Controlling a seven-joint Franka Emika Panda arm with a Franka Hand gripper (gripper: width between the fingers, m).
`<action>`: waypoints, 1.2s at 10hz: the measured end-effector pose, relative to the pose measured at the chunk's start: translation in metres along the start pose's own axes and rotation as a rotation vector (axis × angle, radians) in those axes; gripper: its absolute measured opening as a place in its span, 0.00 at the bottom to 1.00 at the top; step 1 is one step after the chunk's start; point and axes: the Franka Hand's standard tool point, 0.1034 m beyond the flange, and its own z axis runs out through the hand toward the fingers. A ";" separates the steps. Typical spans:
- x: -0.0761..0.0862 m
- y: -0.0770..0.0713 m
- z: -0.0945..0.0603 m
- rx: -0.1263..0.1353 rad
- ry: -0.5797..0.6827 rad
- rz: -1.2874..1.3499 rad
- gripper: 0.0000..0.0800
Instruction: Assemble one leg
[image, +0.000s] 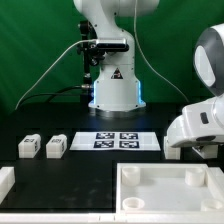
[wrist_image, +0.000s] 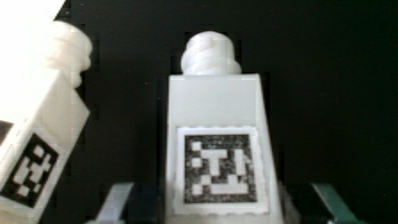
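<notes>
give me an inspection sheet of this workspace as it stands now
surface: black table, marker board lying flat on it
job's things: two legs side by side at the exterior view's left; wrist view shows one leg between the fingers, a second leg beside it
clutter: white tray-like part at the front; small white piece at the front edge
grippers: gripper closed on the leg
cables: thin white cables arching from the robot base
surroundings: green backdrop
</notes>
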 end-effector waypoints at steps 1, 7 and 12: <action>0.000 0.000 0.000 0.000 0.000 0.000 0.36; -0.001 0.028 -0.064 -0.016 0.094 -0.101 0.36; -0.025 0.055 -0.169 0.002 0.530 -0.060 0.36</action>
